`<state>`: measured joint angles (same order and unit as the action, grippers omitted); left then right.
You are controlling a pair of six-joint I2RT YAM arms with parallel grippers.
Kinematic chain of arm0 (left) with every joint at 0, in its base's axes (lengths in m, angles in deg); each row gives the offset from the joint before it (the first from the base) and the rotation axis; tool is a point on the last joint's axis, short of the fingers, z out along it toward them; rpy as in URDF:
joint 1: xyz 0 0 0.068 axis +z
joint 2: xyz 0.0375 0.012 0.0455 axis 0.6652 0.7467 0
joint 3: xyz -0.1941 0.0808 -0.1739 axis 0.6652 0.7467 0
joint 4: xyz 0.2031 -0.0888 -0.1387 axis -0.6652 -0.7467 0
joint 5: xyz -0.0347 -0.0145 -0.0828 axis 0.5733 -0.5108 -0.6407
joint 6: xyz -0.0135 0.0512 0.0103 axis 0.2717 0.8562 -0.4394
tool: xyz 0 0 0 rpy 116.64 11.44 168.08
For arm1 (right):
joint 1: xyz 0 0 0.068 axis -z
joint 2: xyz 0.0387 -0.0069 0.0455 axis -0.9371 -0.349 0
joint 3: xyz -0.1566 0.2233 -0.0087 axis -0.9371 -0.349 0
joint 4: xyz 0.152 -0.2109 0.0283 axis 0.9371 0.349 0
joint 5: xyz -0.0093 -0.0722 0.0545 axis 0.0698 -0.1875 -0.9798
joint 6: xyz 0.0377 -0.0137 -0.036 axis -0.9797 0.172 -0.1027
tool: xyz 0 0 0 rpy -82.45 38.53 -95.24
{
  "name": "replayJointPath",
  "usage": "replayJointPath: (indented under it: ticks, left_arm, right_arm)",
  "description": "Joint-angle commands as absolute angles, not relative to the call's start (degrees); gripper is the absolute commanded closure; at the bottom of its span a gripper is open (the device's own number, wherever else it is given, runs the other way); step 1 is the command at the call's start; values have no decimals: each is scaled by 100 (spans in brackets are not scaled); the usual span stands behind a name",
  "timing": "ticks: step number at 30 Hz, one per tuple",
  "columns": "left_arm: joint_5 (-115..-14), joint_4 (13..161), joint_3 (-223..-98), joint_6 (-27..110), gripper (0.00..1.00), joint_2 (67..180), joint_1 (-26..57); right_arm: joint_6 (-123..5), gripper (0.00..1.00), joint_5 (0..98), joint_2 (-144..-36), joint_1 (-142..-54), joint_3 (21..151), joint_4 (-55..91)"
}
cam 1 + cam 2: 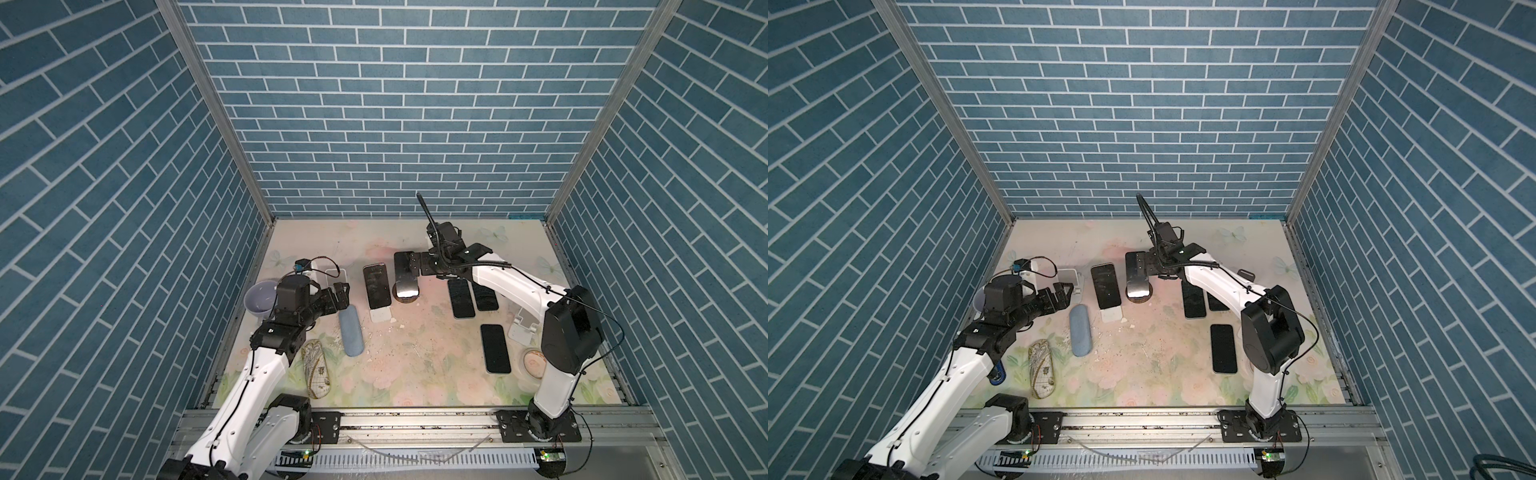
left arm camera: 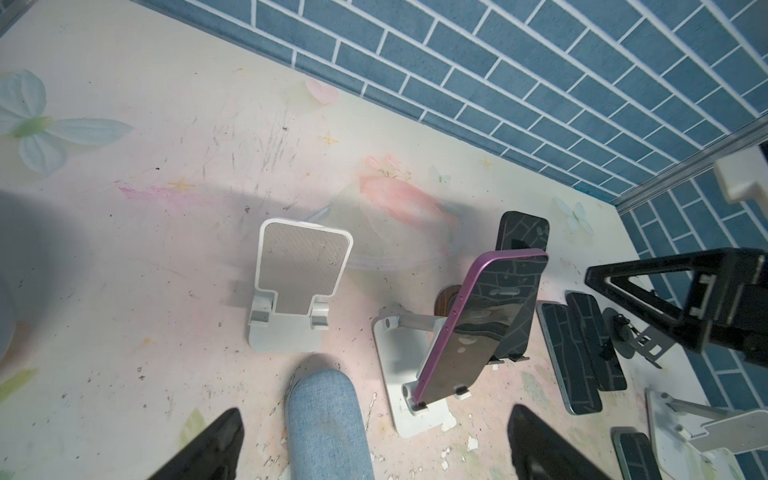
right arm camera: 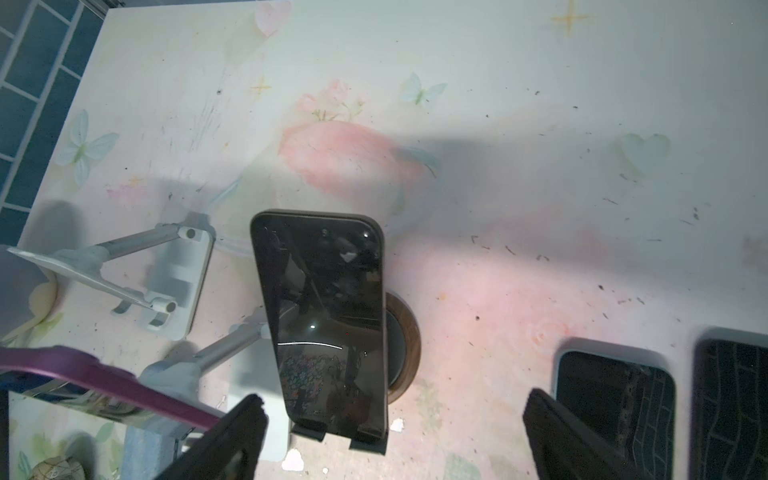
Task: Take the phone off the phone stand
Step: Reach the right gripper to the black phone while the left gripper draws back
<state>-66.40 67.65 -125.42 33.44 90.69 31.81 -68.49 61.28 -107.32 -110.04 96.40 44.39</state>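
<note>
Phone [image 3: 324, 316] on its stand [image 3: 404, 345]; we see it close before the right gripper [image 3: 395, 397], jaws wide, grasping nothing

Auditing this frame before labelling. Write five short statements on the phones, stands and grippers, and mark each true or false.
1. The purple-edged phone leans on a white stand. True.
2. The right gripper is clamped on the black phone. False: its jaws are open, and the phone sits ungripped on its round-based stand.
3. The left gripper is open. True.
4. The other white stand nearby holds a phone. False: this empty stand carries nothing.
5. Three flat phones lie on the table beside the right arm. True.
</note>
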Motion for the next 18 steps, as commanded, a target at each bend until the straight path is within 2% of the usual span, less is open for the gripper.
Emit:
replayJointPath:
  ticks: [1,18]
  left_arm:
    - [-6792,6873,-12412,3244,0,9007,3143]
    - [-6915,7142,-12339,3198,0,8926,3133]
  right_arm:
    - [-7021,2,6263,-10964,-11122,10068,4694]
    - [-7203,2,6652,-11737,-11527,10503,4748]
